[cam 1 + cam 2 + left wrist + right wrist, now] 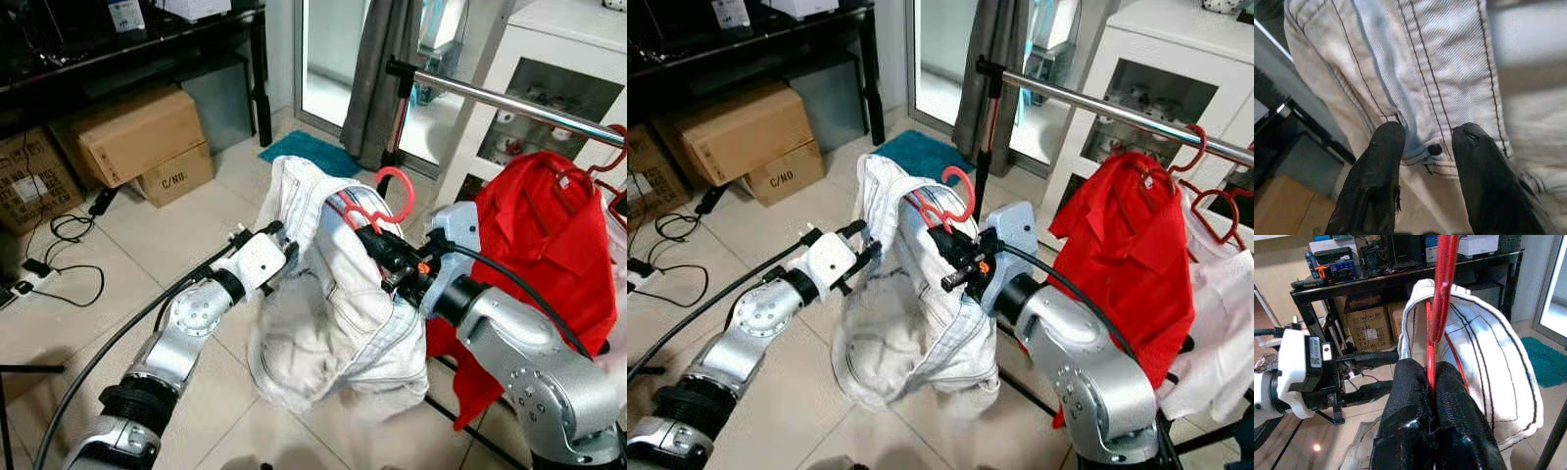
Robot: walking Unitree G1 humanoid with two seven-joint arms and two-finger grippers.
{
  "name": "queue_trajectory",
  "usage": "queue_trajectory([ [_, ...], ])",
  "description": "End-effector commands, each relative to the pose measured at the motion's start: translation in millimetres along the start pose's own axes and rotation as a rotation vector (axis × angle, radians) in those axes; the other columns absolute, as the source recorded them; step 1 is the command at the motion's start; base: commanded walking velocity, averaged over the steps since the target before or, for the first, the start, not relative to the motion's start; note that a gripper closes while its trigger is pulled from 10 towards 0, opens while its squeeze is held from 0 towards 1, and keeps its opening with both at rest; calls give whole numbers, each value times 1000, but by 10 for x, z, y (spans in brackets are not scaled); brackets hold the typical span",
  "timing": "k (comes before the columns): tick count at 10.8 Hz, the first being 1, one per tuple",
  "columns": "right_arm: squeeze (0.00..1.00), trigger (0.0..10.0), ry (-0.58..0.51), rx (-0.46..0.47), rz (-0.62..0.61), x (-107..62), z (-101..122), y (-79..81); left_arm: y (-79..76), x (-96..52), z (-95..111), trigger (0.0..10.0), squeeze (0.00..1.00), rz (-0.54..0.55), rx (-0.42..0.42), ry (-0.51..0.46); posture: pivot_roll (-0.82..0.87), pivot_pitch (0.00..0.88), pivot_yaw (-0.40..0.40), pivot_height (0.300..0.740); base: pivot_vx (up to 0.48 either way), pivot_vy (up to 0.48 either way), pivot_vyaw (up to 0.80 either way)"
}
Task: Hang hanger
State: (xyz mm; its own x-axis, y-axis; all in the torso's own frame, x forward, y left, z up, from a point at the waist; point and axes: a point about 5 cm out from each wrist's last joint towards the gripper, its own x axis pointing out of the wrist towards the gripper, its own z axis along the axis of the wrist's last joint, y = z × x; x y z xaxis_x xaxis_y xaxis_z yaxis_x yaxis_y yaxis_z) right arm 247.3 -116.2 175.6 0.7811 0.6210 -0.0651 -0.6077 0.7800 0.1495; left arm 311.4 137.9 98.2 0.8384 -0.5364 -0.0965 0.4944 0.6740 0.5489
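- The right gripper [370,238] pinches the neck of a red hanger [397,196], its two black fingers [1410,396] pressed together on the red stem just below the hook
- The red hanger carries a pale denim garment [333,313] with dark stitching, which droops in a bundle below the gripper, above the tiled floor [147,255]
- The hanger's hook points up, below and in front of the metal clothes rail [509,103] and not on it
- The left gripper [279,257] is at the garment's left side; in the left wrist view its fingers [1376,176] are spread apart, with a seamed fold of denim lying between them, and I cannot tell whether they touch it
- A red shirt [549,235] hangs from the rail on its own hanger, to the right of the right arm
- A white cabinet [558,59] stands behind the rail, and cardboard boxes [127,132] sit under a dark shelf on the left
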Motion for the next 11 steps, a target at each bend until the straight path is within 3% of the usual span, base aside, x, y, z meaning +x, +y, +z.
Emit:
queue_trajectory([
  [1,0,0,-102,-33,35,8,187,49,41,6,-49,0,0,7,12,39,-42,0,-2,740,0,0,0],
  [4,0,0,-125,-20,19,28,214,21,145,-12,-102,0,0,122,-92,32,-42,0,-2,740,0,0,0],
  [7,0,0,-133,-17,14,32,226,14,160,-8,-115,0,0,154,-165,28,-43,0,-2,740,0,0,0],
  [9,0,0,-153,-20,8,38,267,-8,102,2,154,0,0,115,-175,-199,-44,0,-5,740,0,0,0],
  [10,0,0,-157,-19,2,38,268,-16,1,-32,309,10000,1000,36,-80,-319,-44,0,-5,740,0,0,0],
  [11,0,0,-159,-20,0,44,272,-20,-77,-20,335,10000,1000,-16,-54,-340,-43,0,-10,740,0,0,0],
])
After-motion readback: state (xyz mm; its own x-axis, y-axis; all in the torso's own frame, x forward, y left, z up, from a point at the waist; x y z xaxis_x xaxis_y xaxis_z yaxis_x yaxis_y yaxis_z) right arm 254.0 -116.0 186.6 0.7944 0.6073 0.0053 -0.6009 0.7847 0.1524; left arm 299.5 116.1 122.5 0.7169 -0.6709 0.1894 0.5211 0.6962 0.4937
